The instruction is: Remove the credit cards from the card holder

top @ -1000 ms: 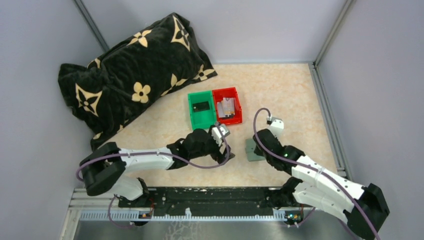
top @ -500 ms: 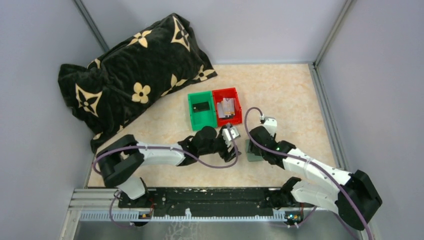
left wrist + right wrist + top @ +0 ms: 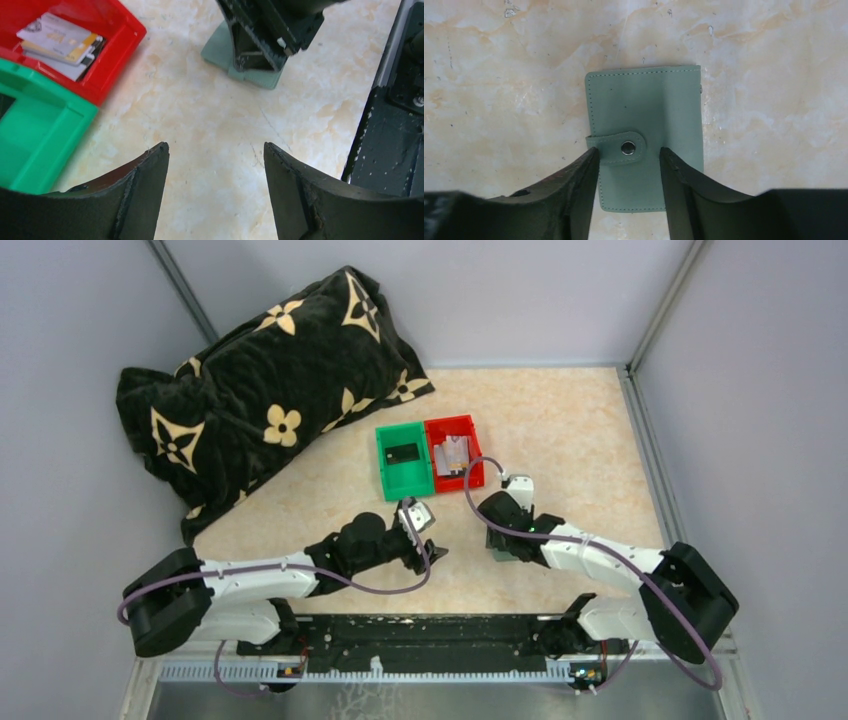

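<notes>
Marbled beige bench (image 3: 774, 60) fills the right wrist view. The card holder (image 3: 649, 110) lies flat on it, sage green, flap over, snap fastened. Right gripper (image 3: 629, 150) hangs tilted over it, closing, fingers apart either side of the snap tab (image 3: 627, 147), nothing pinched. Cannot tell if the tips touch the cover. My guess is it's lining up on the tab to get the flap open. No card edge sticks out of the holder, so whether any are inside is hidden.

Left wrist view: left gripper (image 3: 215, 150) released, fingers wide, only bare bench between them, short of the holder. Probably waiting nearby to steady the holder or take a card, again a guess. Ahead, the right gripper sits over the holder and covers most of it. Red bin (image 3: 120, 45) at upper left holds a small stack of credit cards (image 3: 60, 42), white, gold and dark, overlapping. Green bin (image 3: 45, 130) touches its side. What shows of its inside is bare floor plus a dark bit at the frame edge.

Top view: both bins sit side by side mid-bench, green left, red right, with the holder just on the near side of the red one. Green bin has one dark flat item, too small to name. Black flower-print pillow (image 3: 260, 380) lies far left, well apart from the work. Grey walls (image 3: 560, 290) all round.
</notes>
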Robot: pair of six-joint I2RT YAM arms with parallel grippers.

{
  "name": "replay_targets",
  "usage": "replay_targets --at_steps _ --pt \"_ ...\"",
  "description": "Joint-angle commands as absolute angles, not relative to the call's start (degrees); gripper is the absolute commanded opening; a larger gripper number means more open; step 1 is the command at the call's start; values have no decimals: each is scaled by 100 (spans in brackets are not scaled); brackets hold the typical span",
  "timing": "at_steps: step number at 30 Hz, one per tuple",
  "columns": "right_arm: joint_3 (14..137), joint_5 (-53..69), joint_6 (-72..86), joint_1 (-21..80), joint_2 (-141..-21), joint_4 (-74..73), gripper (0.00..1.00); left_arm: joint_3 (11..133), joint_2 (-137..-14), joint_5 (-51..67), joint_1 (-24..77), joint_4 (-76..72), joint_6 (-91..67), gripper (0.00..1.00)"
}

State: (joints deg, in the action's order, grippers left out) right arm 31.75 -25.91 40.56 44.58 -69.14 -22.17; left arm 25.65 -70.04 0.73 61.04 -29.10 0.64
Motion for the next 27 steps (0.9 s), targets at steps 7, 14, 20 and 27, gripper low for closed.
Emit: replay_targets --at_steps 7,14,20,27 --pt "3331 -2677 4190 4535 -7227 -1900 9 2110 -6662 -181 6126 -2658 -157 76" --pt "3395 -2655 4144 4534 -7264 -1946 0 1978 -6576 -284 6126 -2639 -190 76" --pt "4018 -2679 3885 4699 -6837 -2318 0 2194 -6790 -395 6128 -2489 -284 76" --pt "3979 -845 4031 4444 -5642 -1036 0 2493 -7042 -251 6133 -2522 -501 75"
